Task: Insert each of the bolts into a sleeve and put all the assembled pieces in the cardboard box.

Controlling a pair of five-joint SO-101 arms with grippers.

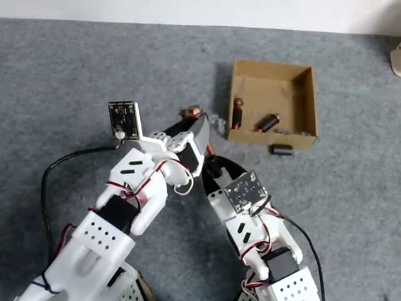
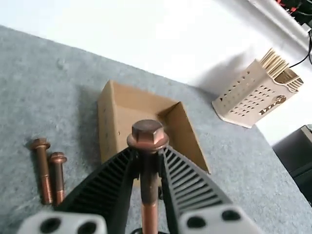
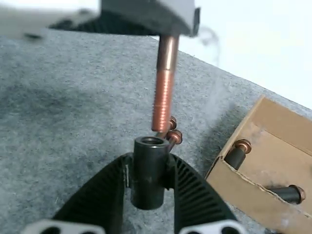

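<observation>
My left gripper (image 2: pixel 147 157) is shut on a copper bolt (image 2: pixel 148 136), head toward the camera, shaft pointing down. My right gripper (image 3: pixel 149 165) is shut on a black sleeve (image 3: pixel 147 187) held upright right beneath it. The bolt's (image 3: pixel 164 83) threaded tip hangs just above the sleeve's open mouth, slightly off to one side. In the high view the two grippers meet near the table's middle, left gripper (image 1: pixel 199 135) over right gripper (image 1: pixel 216 169). The cardboard box (image 1: pixel 269 138) stands to their right with two assembled pieces (image 1: pixel 268 122) inside.
Two loose bolts (image 2: pixel 48 170) lie on the grey carpet beside the box's (image 2: pixel 108 122) left wall. A spare black sleeve (image 1: pixel 281 149) lies just in front of the box. A beige perforated holder (image 2: pixel 253 97) stands at the far right by the wall.
</observation>
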